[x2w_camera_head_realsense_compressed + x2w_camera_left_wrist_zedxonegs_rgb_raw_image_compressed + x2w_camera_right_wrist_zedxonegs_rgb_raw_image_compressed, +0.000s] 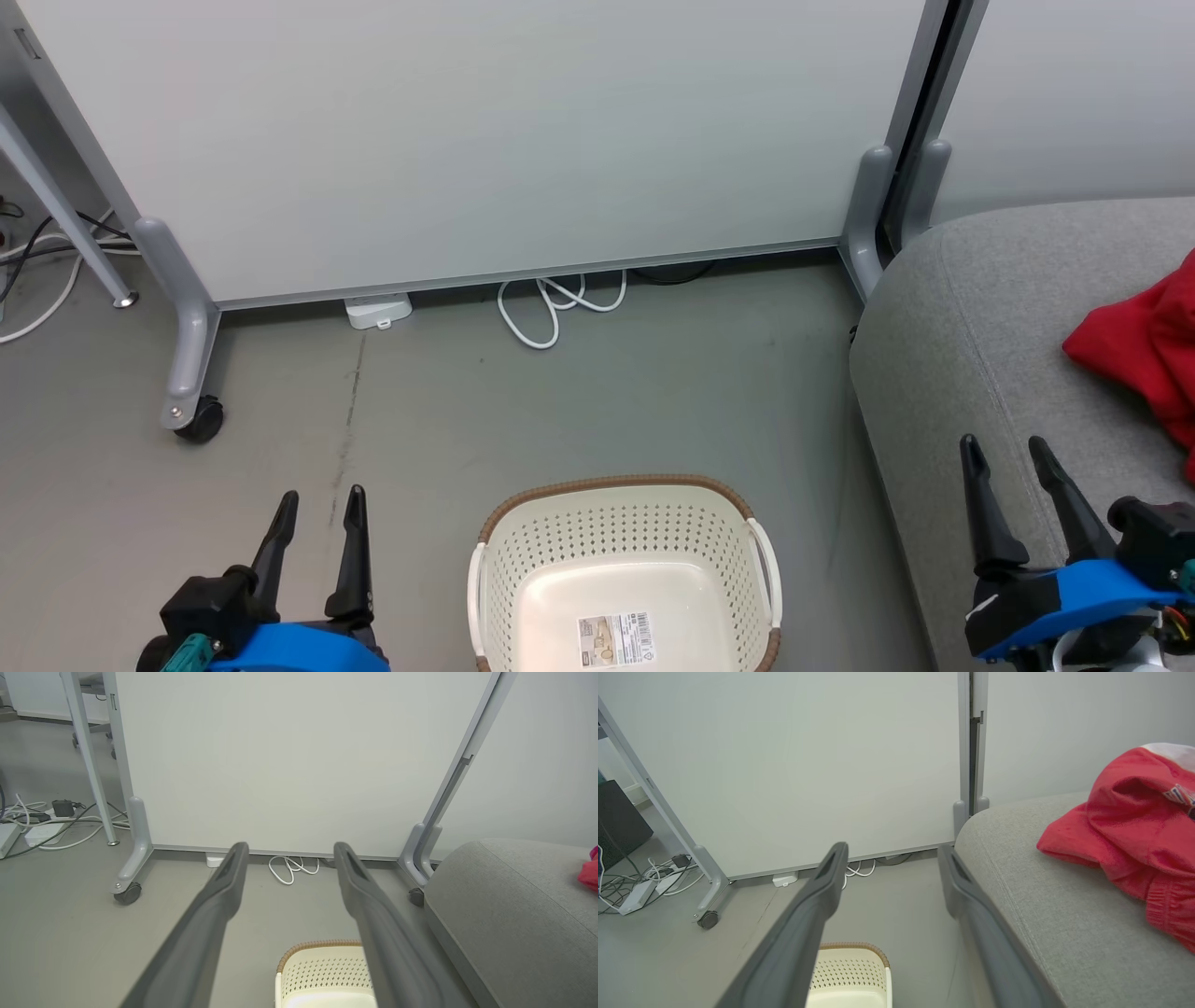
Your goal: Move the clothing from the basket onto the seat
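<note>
Both are hovering with fingers apart, gripping nothing: left gripper (323, 493) beside the basket (616, 541), right gripper (1004, 442) at the seat (971, 317) edge, clothing (1144, 345) lying bunched on the seat.

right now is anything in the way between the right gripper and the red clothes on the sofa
Nothing visible. Only bare grey sofa cushion lies between the open right gripper and the red clothes, which already rest on it. The basket looks empty apart from its label.
</note>
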Robot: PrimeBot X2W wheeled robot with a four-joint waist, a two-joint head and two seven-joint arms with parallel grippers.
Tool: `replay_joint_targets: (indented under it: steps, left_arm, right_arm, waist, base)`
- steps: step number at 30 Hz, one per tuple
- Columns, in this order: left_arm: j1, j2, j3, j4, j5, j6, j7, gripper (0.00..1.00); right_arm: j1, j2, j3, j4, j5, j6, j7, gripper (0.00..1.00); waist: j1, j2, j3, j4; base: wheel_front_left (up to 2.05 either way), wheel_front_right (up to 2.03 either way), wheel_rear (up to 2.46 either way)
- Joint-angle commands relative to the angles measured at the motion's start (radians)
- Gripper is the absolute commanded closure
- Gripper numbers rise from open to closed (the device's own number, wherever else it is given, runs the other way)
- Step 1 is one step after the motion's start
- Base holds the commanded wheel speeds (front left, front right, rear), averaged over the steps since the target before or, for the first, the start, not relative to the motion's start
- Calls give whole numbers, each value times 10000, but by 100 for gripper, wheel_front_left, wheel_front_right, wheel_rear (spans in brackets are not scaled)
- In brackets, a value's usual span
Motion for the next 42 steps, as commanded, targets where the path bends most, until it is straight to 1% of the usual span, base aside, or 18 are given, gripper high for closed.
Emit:
replay_joint_targets:
  steps: [1,2,12,26,42]
  left_arm:
    - [49,-12,-51,0,-26,-9,-26,0]
    - [0,1,-19,-4,-23,0,0,100]
    - [476,-264,-11,782,-85,0,93,100]
    - [203,-374,417,458,-2400,-2,769,100]
    - [-51,-486,835,150,-4618,-4,1424,100]
  right_arm:
    - [105,23,13,-1,70,5,-11,0]
    - [0,2,8,6,59,0,-1,100]
    - [235,139,12,947,134,0,43,100]
    - [-1,113,25,1061,2710,0,325,100]
    - [-234,84,49,1172,5182,1,590,100]
  waist:
    - [0,-1,2,-4]
    - [0,-1,0,-4]
    - [1,-1,-5,-11]
    - [1,-1,-14,-48]
    - [1,-1,-26,-90]
  base:
    - [0,0,0]
    - [0,0,0]
    - [0,0,0]
    - [0,0,0]
    - [0,0,0]
